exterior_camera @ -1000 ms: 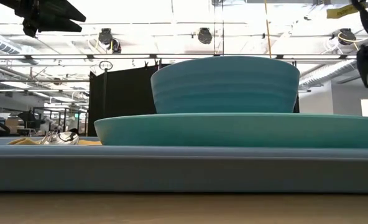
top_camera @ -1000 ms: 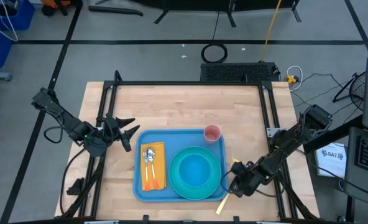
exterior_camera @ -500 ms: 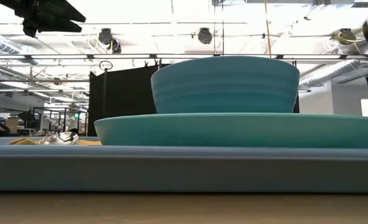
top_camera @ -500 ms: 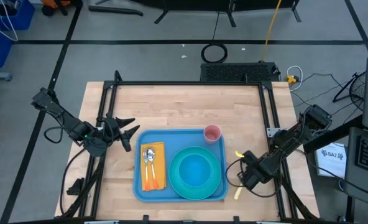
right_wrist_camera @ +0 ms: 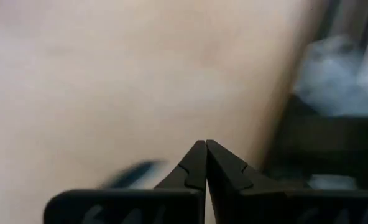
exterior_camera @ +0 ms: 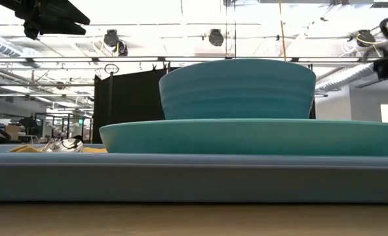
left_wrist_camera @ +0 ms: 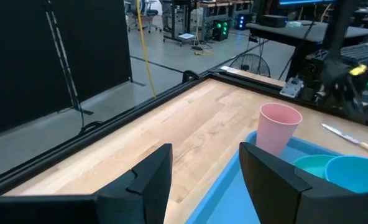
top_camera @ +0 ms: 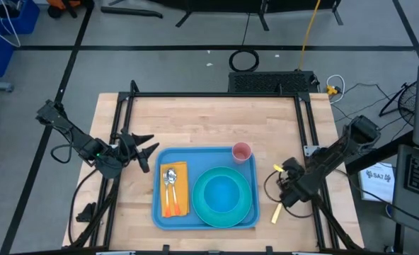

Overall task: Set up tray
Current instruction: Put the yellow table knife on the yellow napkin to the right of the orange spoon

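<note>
Hovering right of the tray (top_camera: 206,188), right claw (top_camera: 283,191) pinched closed, left claw (top_camera: 147,149) spread wide.

My left gripper (top_camera: 147,145) hangs with its two fingers (left_wrist_camera: 151,180) spread well apart, the arm behind it bent at the elbow and reaching back outward. My right gripper (right_wrist_camera: 206,147) has its fingertips pressed together with nothing between them; that arm folds back from the wrist.
</note>
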